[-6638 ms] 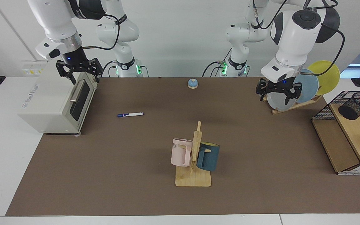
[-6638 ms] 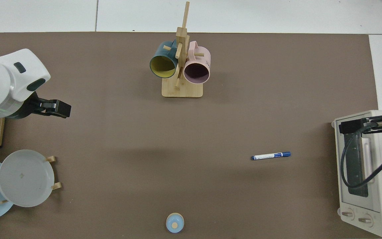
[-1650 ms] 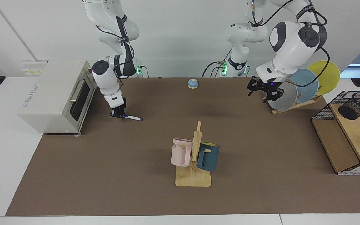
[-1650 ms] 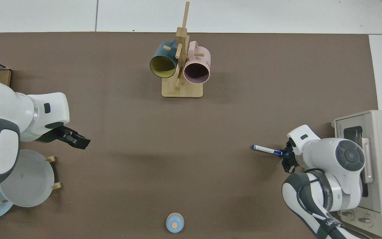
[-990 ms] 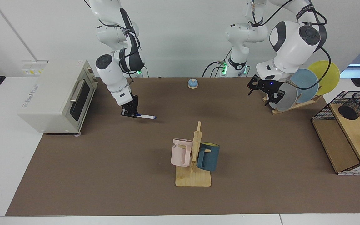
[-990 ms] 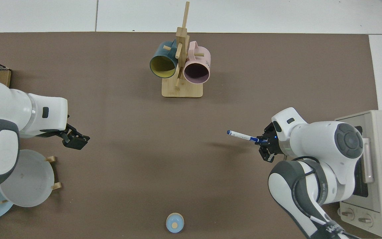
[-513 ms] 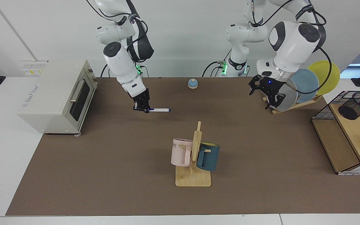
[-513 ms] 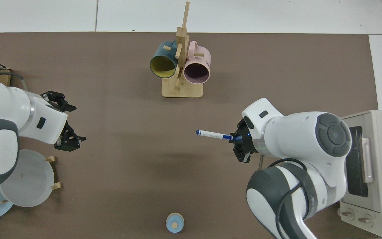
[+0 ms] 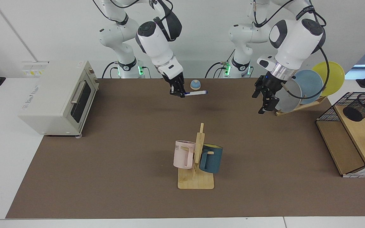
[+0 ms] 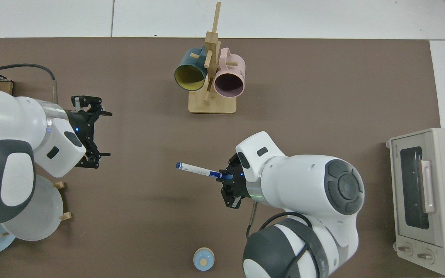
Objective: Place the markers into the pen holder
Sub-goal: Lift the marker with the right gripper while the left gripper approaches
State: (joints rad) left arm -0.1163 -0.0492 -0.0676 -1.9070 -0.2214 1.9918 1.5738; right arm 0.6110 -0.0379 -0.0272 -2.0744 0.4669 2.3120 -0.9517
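Marker aloft, pen holder on the shelf

The marker (image 9: pixel 195 93), white-barrelled with a blue cap end, hung nearly level in the upper middle of the facing view, clear of the mat. The pen holder (image 9: pixel 361 107), a black mesh cup, sat at far right, upright on a wooden shelf.

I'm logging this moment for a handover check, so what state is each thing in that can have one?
marker: lifted off the table, roughly level, held by its capped end
right pincer: shut on the marker
left pincer: open, empty, in the air facing the marker
pen holder: upright on the wooden shelf, no marker in it
toaster oven: door closed
pink mug: hung on the rack
blue mug: hung on the rack
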